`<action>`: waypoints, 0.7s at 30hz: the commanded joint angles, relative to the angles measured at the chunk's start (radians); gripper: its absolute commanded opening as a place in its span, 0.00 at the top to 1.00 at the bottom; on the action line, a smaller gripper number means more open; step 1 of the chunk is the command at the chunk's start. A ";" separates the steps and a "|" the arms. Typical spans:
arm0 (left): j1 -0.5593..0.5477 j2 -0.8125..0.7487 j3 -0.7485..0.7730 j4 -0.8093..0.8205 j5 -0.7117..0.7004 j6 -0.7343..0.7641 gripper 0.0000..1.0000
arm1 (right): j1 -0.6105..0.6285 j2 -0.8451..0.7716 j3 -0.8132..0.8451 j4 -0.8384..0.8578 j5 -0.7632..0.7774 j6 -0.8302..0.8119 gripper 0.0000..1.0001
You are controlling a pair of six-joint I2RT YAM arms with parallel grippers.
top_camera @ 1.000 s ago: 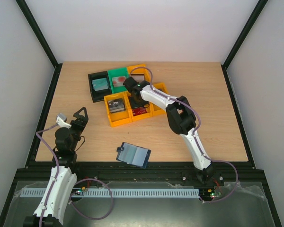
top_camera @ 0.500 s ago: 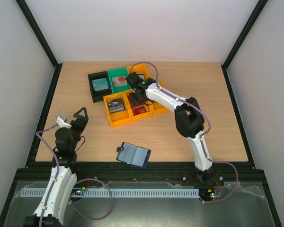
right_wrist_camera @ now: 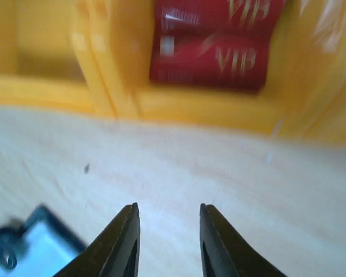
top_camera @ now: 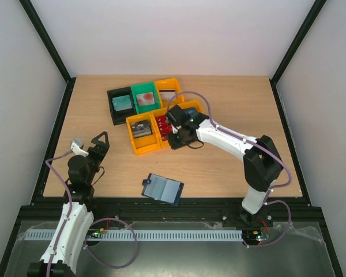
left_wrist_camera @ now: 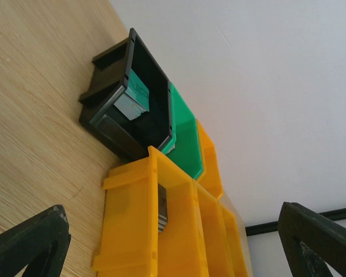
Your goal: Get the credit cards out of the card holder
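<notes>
The card holder [top_camera: 163,189] lies open near the table's front edge, grey-blue inside up, with its dark tab on the left. Its corner shows at the bottom left of the right wrist view [right_wrist_camera: 29,245]. Red credit cards [right_wrist_camera: 210,55] lie in a yellow bin [top_camera: 161,122]. My right gripper [top_camera: 176,140] is open and empty over the bare wood just in front of that bin, and its fingertips show in the right wrist view [right_wrist_camera: 167,206]. My left gripper [top_camera: 101,138] is open and empty at the left, well clear of the card holder, facing the bins [left_wrist_camera: 173,206].
A cluster of bins stands mid-table. A black bin [top_camera: 120,105] holds a teal card, a green bin [top_camera: 145,98] a reddish card, a yellow bin [top_camera: 142,134] grey cards, and an orange bin [top_camera: 169,90] a pale card. Black frame rails run along the table edges.
My right arm has drawn back from over the rear bins, towards the front. Its gripper now sits at the front edge of the yellow bins. The left arm has hardly moved.
</notes>
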 commanded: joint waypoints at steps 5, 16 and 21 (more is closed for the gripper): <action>-0.063 -0.006 0.012 -0.025 0.088 -0.001 0.00 | 0.066 -0.249 -0.396 0.146 -0.178 0.262 0.58; -0.286 0.025 0.005 -0.155 0.095 -0.022 0.00 | 0.198 -0.440 -0.798 0.542 -0.393 0.571 0.45; -0.355 0.115 -0.003 -0.154 0.071 -0.047 0.01 | 0.227 -0.394 -0.835 0.601 -0.391 0.579 0.45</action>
